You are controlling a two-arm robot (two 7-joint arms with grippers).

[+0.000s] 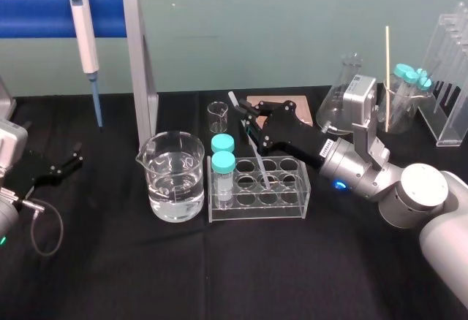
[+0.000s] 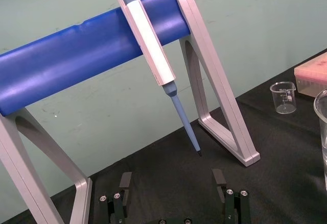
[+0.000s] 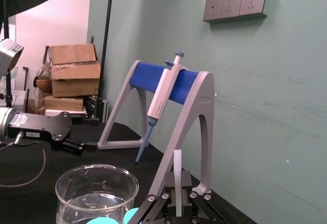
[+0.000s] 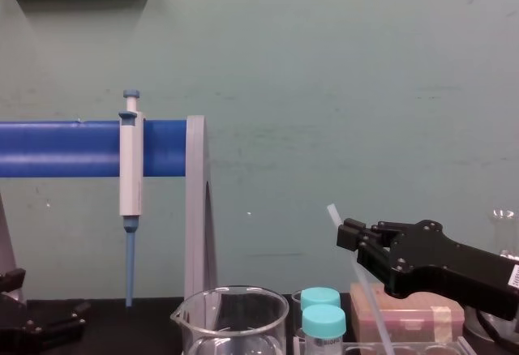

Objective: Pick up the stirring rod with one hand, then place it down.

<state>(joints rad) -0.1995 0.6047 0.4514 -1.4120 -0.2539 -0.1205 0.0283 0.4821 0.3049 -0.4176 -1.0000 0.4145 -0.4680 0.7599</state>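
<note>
The right arm's black two-fingered claw (image 1: 246, 125) hangs over the middle of the black counter (image 1: 110, 276), pressed together on the long, thin, translucent whitish stirring rod (image 1: 257, 158) above its middle. The rod is tilted, its upper end leaning toward 11 o'clock in the head view and its lower end down in an open hole of the clear plastic test-tube rack (image 1: 270, 207). From the chest, the same claw (image 4: 353, 241) comes in from 3 o'clock and the rod (image 4: 333, 215) slants up past its fingertips. In the right wrist view the rod (image 3: 177, 178) shows as a pale strip pinched between the fingers. Two teal-capped tubes (image 1: 223, 165) stand at the rack's 9 o'clock end, and just beyond them, also at 9 o'clock, sits a large glass beaker of clear liquid (image 1: 174, 177). The left arm's black claw (image 1: 62, 163) lies parked at the counter's 9 o'clock edge, well apart from the rack; its wrist view shows the claw (image 2: 172, 183) spread wide and holding nothing, facing a white-and-blue pipette (image 2: 150, 45) hung on a blue-barred stand (image 2: 66, 60).
</note>
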